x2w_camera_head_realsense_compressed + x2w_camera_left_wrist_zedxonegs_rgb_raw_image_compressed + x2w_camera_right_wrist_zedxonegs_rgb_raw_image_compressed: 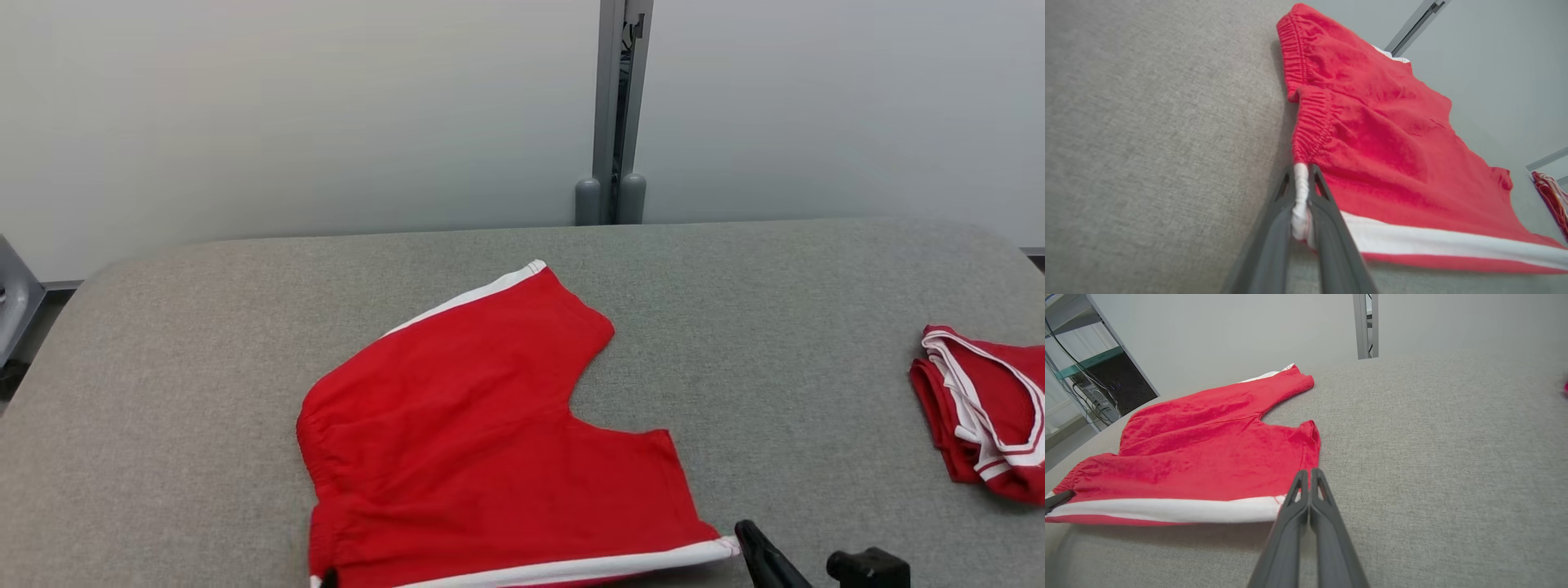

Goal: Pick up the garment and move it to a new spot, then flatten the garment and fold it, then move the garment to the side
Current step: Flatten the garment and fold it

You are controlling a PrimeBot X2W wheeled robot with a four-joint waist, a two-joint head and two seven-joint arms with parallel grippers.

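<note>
Seemingly at the fold: the red garment [473,425] lies flat in the middle of the bench [775,327].
The left claw [1301,168] is clamped on its striped waistband corner; the right claw [1309,473] is pressed together at the near hem corner, and I cannot tell if it has cloth. Next, probably carry this near edge over to the far one; bare bench lies beyond, with a folded red pile [988,416] well apart to the right.
</note>
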